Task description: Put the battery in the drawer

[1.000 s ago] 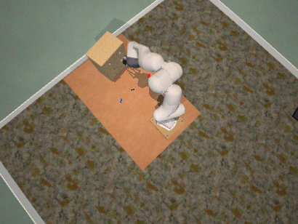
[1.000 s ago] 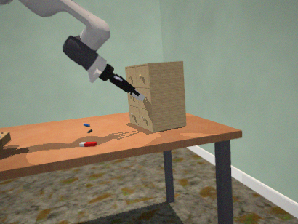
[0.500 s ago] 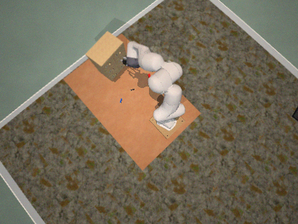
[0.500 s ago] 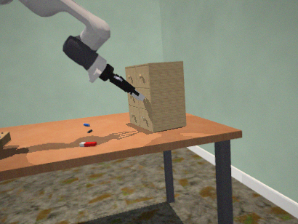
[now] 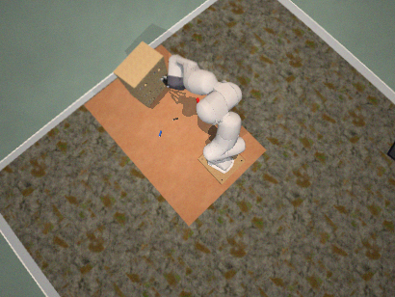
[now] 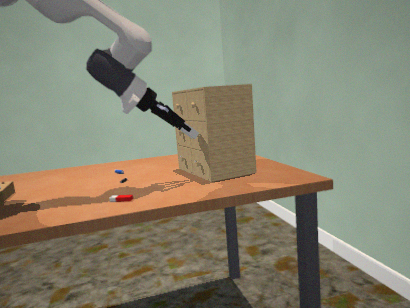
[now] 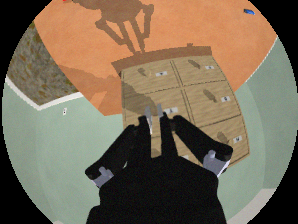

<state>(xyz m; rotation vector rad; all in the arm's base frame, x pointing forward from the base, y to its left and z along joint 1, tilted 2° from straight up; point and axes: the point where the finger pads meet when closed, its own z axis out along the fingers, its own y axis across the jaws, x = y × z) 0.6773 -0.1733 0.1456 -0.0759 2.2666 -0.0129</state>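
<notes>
On the table (image 6: 280,180), the battery (image 6: 123,180) lies well apart from the near-closed hand (image 6: 189,132) at the chest (image 6: 230,130) knob.

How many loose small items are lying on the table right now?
3: a red one nearest the front edge, a blue one farther back, and a black one between them. The chest or arm may hide others.

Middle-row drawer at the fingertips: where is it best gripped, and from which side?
Grip the drawer by its small front knob, like the top row's knob. Its front sits flush in the chest, so no edge offers a hold. Come at the front slanting down from above, as the gripper does, with one finger on each side of the knob.
</notes>
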